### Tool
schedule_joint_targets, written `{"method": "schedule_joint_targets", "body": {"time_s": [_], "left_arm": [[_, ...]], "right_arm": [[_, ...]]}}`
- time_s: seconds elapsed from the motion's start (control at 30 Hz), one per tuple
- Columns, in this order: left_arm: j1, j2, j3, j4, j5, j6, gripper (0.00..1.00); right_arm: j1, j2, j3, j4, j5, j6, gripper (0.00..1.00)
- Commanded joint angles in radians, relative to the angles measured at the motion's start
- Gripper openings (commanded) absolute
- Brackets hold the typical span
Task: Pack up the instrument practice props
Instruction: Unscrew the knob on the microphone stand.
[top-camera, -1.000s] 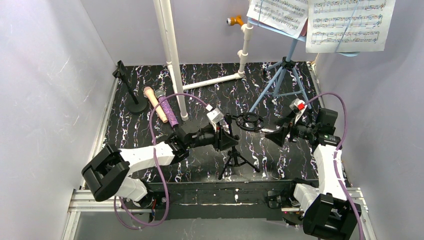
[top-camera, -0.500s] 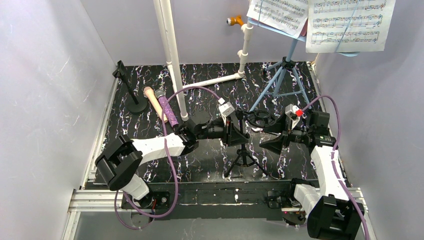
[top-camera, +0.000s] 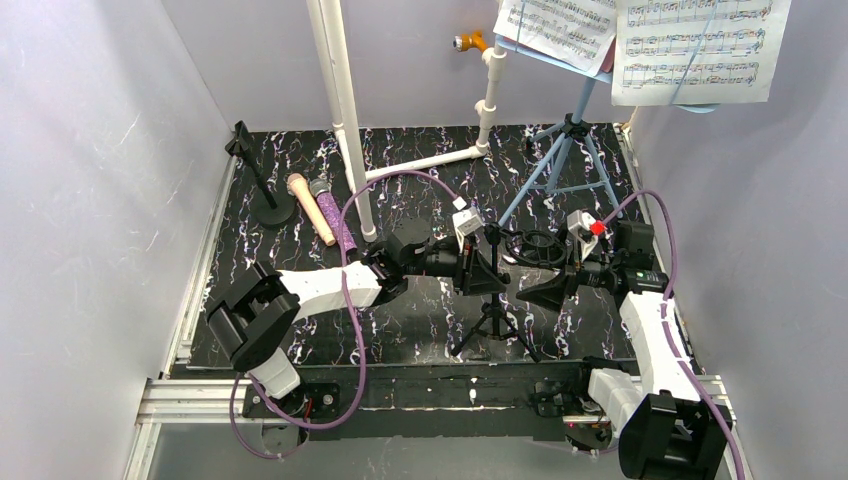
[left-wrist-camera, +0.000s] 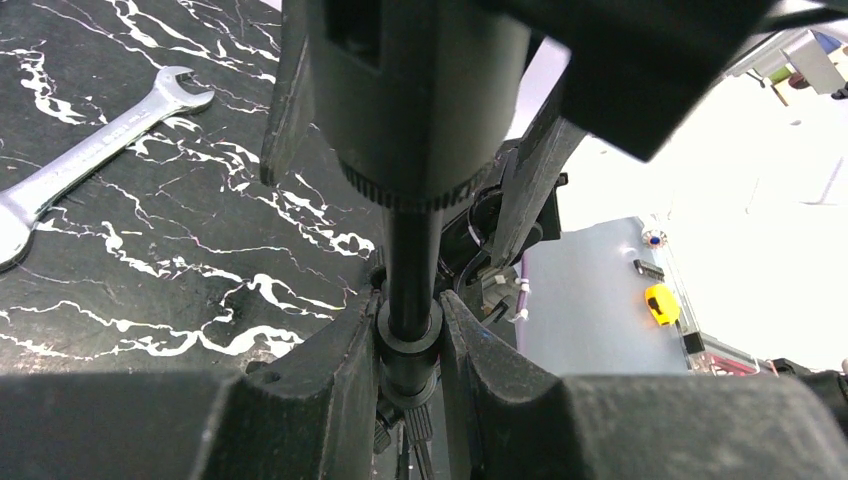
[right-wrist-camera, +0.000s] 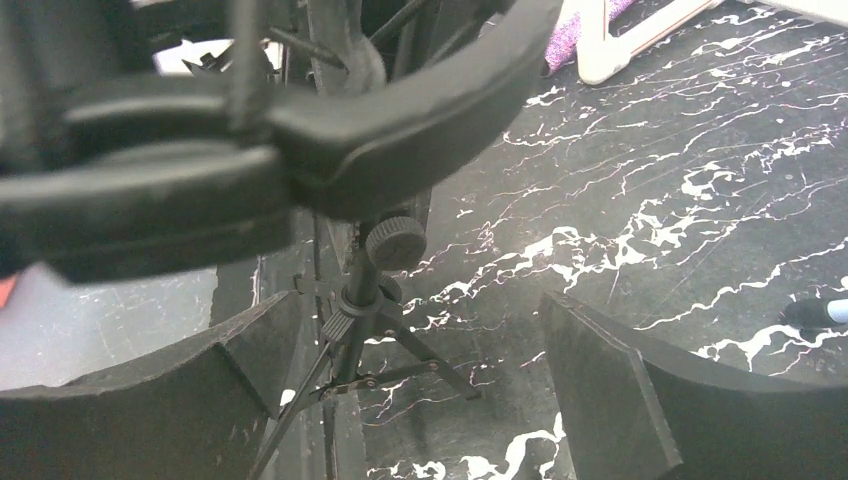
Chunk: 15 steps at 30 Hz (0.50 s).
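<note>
Left gripper (top-camera: 480, 270) is clamped on the black mic tripod (top-camera: 492, 315). In the wrist view both fingers (left-wrist-camera: 340, 350) pinch the centre post just below the knurled collar. The approach is side-on from the left, with the forearm roughly level.

Tripod sits centre-front on the table, between the two arms. Its long axis is vertical and looks upright. The legs splay out below; I can't tell if the feet bear on the mat. The ring mount (top-camera: 540, 245) hangs off the top, pointing right.

Right gripper (top-camera: 535, 290) is just right of the post, jaws wide apart and holding nothing. Its wrist view has the post and clamp knob (right-wrist-camera: 395, 242) ahead, in line with the gap. The left arm already has the grip. My read: any second grip comes from the right, across the post.
</note>
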Motion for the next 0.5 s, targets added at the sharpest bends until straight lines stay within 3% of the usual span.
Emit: {"method": "schedule_joint_targets", "body": {"time_s": [0.0,0.47], "left_arm": [[-0.006,-0.012,0.055,0.085,0.065,0.041,0.0],[-0.006,-0.025,0.031,0.085,0.044,0.1,0.0]], "right_arm": [[0.015,-0.017,-0.006,-0.005,-0.036,-0.012,0.98],[0.04,-0.007,0.007,0.034,-0.037,0.119,0.98]]}}
